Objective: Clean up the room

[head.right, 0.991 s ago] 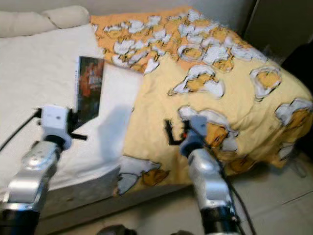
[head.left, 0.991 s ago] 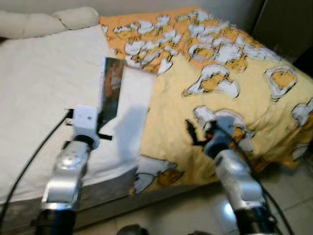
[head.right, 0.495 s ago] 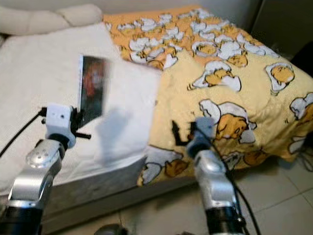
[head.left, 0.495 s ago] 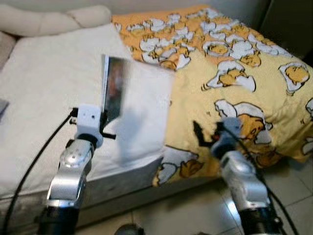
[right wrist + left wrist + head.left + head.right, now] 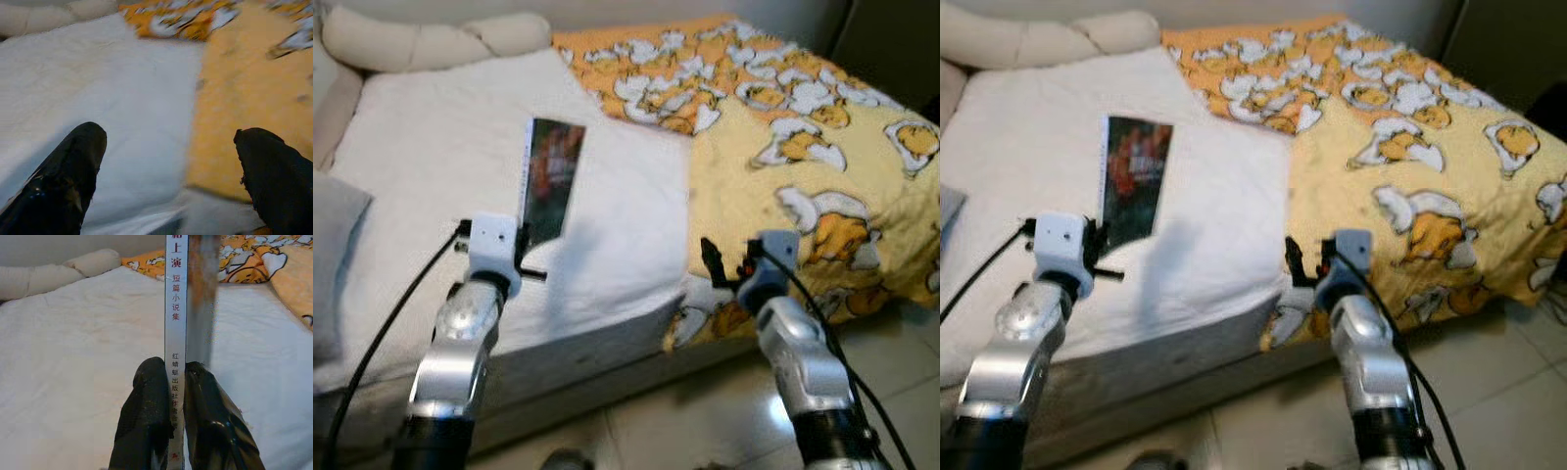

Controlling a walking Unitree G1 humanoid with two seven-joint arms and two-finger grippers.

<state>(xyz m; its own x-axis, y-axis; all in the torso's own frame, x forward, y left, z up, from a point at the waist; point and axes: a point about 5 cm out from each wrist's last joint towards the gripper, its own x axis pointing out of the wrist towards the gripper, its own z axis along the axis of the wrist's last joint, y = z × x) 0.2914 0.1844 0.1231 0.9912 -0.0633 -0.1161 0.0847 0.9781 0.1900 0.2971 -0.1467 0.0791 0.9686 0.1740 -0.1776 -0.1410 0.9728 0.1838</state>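
Bed (image 5: 431,166) with yellow duvet (image 5: 822,166) lies ahead. Left tool (image 5: 177,382) pinches an upright book (image 5: 551,180); right tool (image 5: 171,166), fingers spread, hovers at the bed's edge.

Head eyes: high, looking forward and down over both arms onto the bed (image 5: 431,147).
Left wrist: close along the left gripper (image 5: 177,382) across the bed.
Right wrist: low, near the bed edge.
Shared: white sheet, yellow blanket (image 5: 1410,127).
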